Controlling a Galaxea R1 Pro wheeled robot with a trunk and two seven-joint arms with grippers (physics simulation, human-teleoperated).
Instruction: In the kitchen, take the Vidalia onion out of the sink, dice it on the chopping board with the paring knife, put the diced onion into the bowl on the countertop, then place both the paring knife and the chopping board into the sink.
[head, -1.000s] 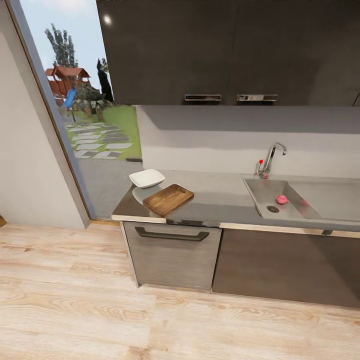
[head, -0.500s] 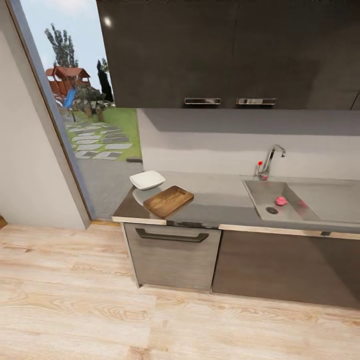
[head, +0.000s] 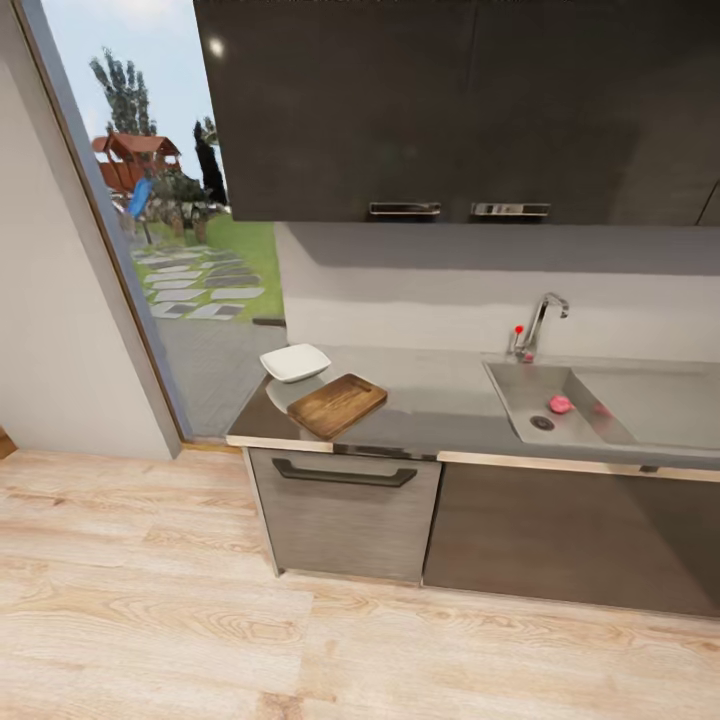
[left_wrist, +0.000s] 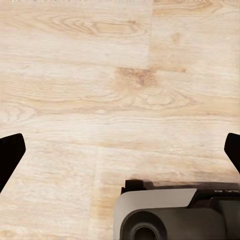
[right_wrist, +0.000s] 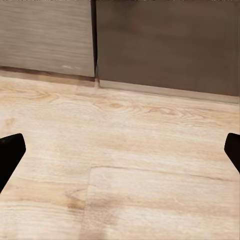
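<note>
In the head view the pinkish-red Vidalia onion (head: 561, 404) lies in the grey steel sink (head: 510, 392), beside the round drain. The dark brown chopping board (head: 337, 405) rests near the left end of the glossy grey countertop (head: 440, 400), and the white bowl (head: 295, 362) stands just behind it. The paring knife is out of view. My left gripper (left_wrist: 120, 150) is open over the wooden floor, fingertips wide apart. My right gripper (right_wrist: 120, 150) is open too, low over the floor and facing the cabinet fronts.
A chrome tap (head: 538, 322) with a red knob stands behind the sink. Dark wall cabinets (head: 450, 110) hang above the counter. A glass door (head: 170, 220) to a garden is at the left. Wooden floor (head: 150, 600) lies between me and the cabinets. My base (left_wrist: 175, 215) shows below the left gripper.
The whole head picture has slid slightly down, so the camera has moved. The onion, board and bowl keep their places on the counter and in the sink.
</note>
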